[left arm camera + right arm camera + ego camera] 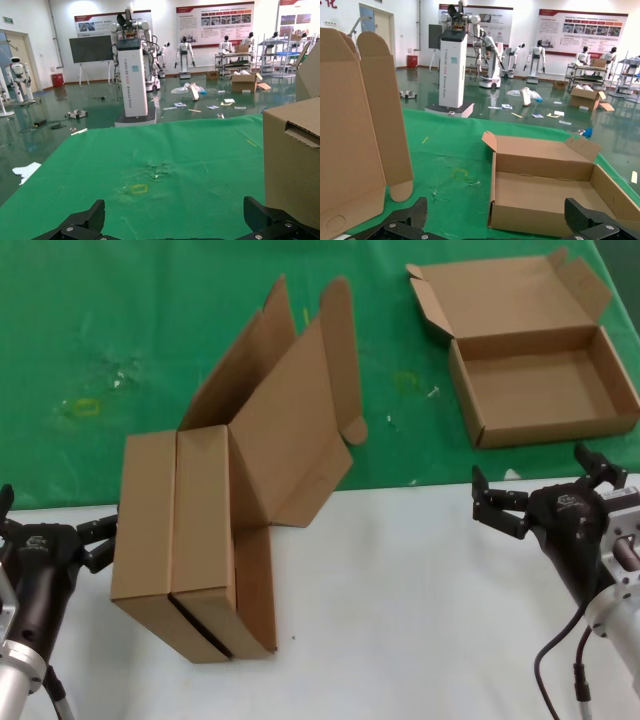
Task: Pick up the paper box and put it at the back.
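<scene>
Three brown paper boxes show. One [540, 365] lies open on the green cloth [120, 320] at the back right; it also shows in the right wrist view [545, 197]. Two more [190, 530] stand on edge side by side at the centre left, on the white table at the cloth's edge, with their lids [290, 410] raised open. My left gripper [55, 520] is open and empty just left of the standing boxes, one of which shows in the left wrist view [295, 160]. My right gripper [535, 475] is open and empty on the white table, just in front of the flat open box.
The white tabletop [400, 610] fills the front. The cloth has yellowish stains and tape marks [85, 405]. A raised lid of the standing boxes shows in the right wrist view [355, 130]. Beyond the table is a hall with robots and a white pillar [132, 75].
</scene>
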You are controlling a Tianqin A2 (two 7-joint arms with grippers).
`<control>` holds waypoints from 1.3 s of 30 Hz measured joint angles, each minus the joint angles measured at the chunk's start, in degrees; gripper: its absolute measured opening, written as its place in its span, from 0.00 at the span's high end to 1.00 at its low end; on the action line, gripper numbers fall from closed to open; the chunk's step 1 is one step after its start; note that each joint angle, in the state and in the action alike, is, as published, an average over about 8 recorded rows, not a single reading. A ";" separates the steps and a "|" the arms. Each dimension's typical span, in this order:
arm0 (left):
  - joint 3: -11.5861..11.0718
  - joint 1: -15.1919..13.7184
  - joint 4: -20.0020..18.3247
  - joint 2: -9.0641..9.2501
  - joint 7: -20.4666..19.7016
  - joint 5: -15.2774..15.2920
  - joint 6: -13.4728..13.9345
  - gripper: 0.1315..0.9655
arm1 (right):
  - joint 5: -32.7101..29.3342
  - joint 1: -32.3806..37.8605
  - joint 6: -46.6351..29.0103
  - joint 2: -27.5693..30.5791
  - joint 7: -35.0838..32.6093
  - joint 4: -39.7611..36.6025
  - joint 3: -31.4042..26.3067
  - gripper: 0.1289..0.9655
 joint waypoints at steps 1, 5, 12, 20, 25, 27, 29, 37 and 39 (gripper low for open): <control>0.00 0.00 0.00 0.00 0.00 0.00 0.00 0.00 | 0.00 0.00 0.00 0.00 0.00 0.00 0.00 0.00; 0.00 0.00 0.00 0.00 0.00 0.00 0.00 0.00 | 0.00 0.00 0.00 0.00 0.00 0.00 0.00 0.00; 0.00 0.00 0.00 0.00 0.00 0.00 0.00 0.00 | 0.00 0.00 0.00 0.00 0.00 0.00 0.00 0.00; 0.00 0.00 0.00 0.00 0.00 0.00 0.00 0.00 | 0.00 0.00 0.00 0.00 0.00 0.00 0.00 0.00; 0.00 0.00 0.00 0.00 0.00 0.00 0.00 0.00 | 0.00 0.00 0.00 0.00 0.00 0.00 0.00 0.00; 0.00 0.00 0.00 0.00 0.00 0.00 0.00 0.00 | 0.00 0.00 0.00 0.00 0.00 0.00 0.00 0.00; 0.00 0.00 0.00 0.00 0.00 0.00 0.00 0.00 | 0.00 0.00 0.00 0.00 0.00 0.00 0.00 0.00; 0.00 0.00 0.00 0.00 0.00 0.00 0.00 0.00 | 0.00 0.00 0.00 0.00 0.00 0.00 0.00 0.00; 0.00 0.00 0.00 0.00 0.00 0.00 0.00 0.00 | 0.00 0.00 0.00 0.00 0.00 0.00 0.00 0.00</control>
